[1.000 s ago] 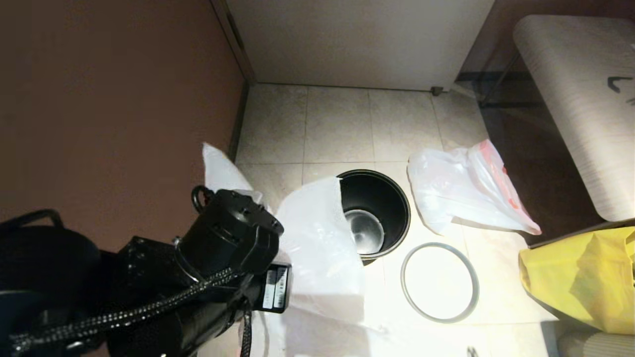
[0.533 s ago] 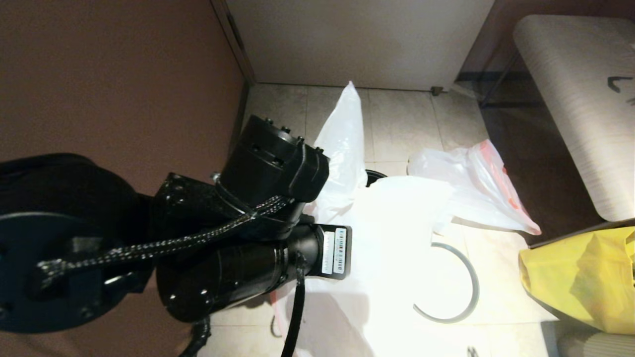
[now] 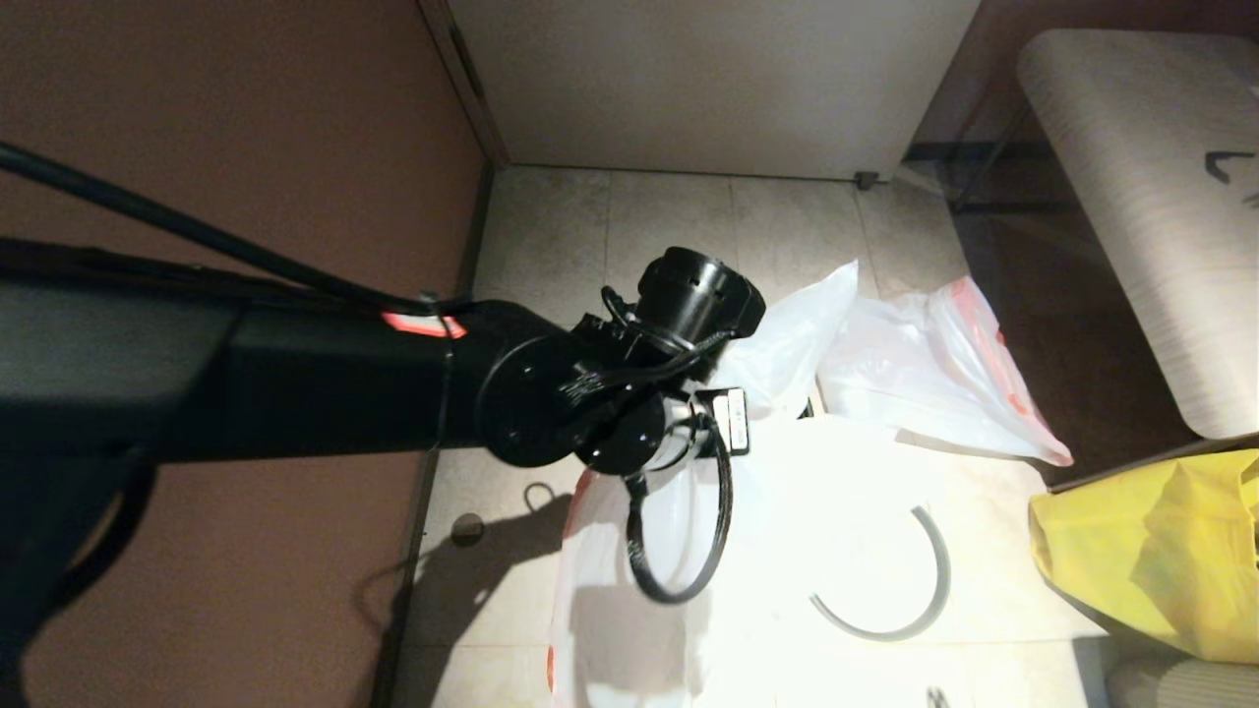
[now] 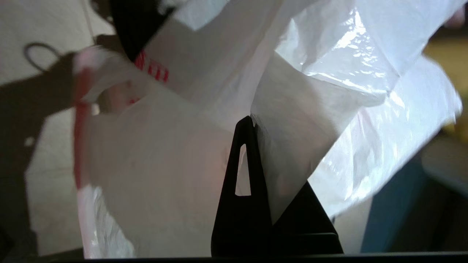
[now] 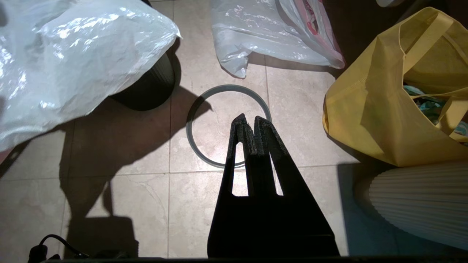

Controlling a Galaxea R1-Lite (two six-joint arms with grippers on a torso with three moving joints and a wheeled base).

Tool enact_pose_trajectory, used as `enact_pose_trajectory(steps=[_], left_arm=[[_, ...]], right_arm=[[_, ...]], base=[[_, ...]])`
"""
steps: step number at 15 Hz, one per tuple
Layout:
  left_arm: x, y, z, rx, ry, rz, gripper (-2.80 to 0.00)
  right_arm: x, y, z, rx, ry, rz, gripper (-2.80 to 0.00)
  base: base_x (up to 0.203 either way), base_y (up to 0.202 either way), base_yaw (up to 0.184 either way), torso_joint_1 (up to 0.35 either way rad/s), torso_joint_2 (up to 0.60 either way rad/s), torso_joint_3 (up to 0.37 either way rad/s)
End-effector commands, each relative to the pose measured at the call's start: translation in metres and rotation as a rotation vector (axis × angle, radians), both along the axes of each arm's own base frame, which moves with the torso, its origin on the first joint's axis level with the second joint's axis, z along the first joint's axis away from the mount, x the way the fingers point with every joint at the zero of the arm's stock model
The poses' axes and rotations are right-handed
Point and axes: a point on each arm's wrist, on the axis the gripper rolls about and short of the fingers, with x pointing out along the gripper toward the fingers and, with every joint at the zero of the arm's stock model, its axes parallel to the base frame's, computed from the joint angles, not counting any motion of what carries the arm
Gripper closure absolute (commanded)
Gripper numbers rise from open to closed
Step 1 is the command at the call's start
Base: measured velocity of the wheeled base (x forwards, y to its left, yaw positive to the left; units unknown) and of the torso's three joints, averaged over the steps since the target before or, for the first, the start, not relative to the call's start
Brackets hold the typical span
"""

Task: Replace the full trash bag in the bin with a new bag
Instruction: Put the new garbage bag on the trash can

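Observation:
My left gripper (image 4: pixel 251 123) is shut on a fold of the new bag (image 4: pixel 164 164), a smooth white film with a red-pink edge. The new bag (image 3: pixel 826 492) hangs spread over the bin and hides it in the head view. In the right wrist view only the bin's black side (image 5: pixel 150 87) shows under the film (image 5: pixel 73 54). The grey hoop (image 3: pixel 944 575) lies on the floor to the right of the bin, partly covered. The full trash bag (image 3: pixel 925 374) lies further back on the right. My right gripper (image 5: pixel 250 122) is shut and empty above the hoop (image 5: pixel 226 87).
A big yellow bag (image 3: pixel 1151 551) stands at the right, with a ribbed white object (image 5: pixel 420 204) beside it. A brown wall (image 3: pixel 246 147) closes the left side and a pale bench (image 3: pixel 1131 197) the far right. A black cable loop (image 3: pixel 679 551) hangs from my left wrist.
My left arm has swung forward and to the right with the new bag. The film now covers the bin and part of the hoop, which lay bare a second ago.

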Motion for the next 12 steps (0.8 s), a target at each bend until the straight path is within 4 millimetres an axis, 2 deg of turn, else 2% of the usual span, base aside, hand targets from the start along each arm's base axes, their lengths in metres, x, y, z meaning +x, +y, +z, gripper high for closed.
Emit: enact_pose_trajectory(steps=[1,3,5,8,10,12], left_arm=[[0.068,-0.02,-0.054,0.043,0.018,0.144,0.0],[0.101,-0.016,-0.083,0.054,-0.014,0.261,0.0],[0.117,-0.012,-0.082,0.011,-0.136,0.378,0.0],[0.12,-0.021,-0.09,0.011,-0.199,0.408,0.0],[0.109,-0.038,-0.092,0.017,-0.22,0.363,0.0],[0.09,-0.056,-0.089,0.011,-0.221,0.308,0.0]], right_arm=[[0.0,0.0,0.0,0.001,0.001,0.0,0.0],[0.0,0.0,0.0,0.001,0.001,0.0,0.0],[0.0,0.0,0.0,0.001,0.001,-0.001,0.0],[0.0,0.0,0.0,-0.001,0.002,0.001,0.0],[0.0,0.0,0.0,0.001,0.001,0.0,0.0],[0.0,0.0,0.0,0.0,0.002,0.0,0.0]], base=[[0.0,0.0,0.0,0.0,0.0,0.0],[0.0,0.0,0.0,0.0,0.0,0.0],[0.0,0.0,0.0,0.0,0.0,0.0],[0.0,0.0,0.0,0.0,0.0,0.0],[0.0,0.0,0.0,0.0,0.0,0.0],[0.0,0.0,0.0,0.0,0.0,0.0]])
